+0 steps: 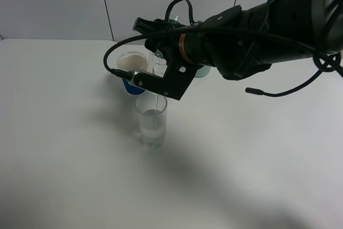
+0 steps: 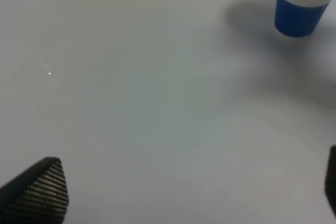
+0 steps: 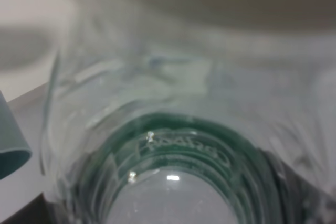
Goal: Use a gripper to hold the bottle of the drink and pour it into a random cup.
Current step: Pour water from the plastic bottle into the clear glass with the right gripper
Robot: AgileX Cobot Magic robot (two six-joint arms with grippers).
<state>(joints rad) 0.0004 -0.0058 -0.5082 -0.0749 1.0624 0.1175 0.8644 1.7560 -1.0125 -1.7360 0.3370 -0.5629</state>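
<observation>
My right gripper [image 1: 163,60] reaches in from the right and is shut on the bottle of the drink [image 1: 157,66], which is tilted with its mouth down over the cup. The bottle fills the right wrist view [image 3: 173,145], clear plastic with the green label. The cup [image 1: 151,124] is a tall clear glass standing upright on the table, partly filled. A thin stream [image 1: 156,100] runs from the bottle into it. My left gripper [image 2: 184,192] is open and empty over bare table; it is out of the high view.
A white paper cup with a blue sleeve [image 1: 131,71] stands behind the glass and shows in the left wrist view [image 2: 302,3]. A teal cup [image 1: 202,71] stands behind my right arm, its edge in the right wrist view [image 3: 10,148]. The white table [image 1: 64,148] spreads all around.
</observation>
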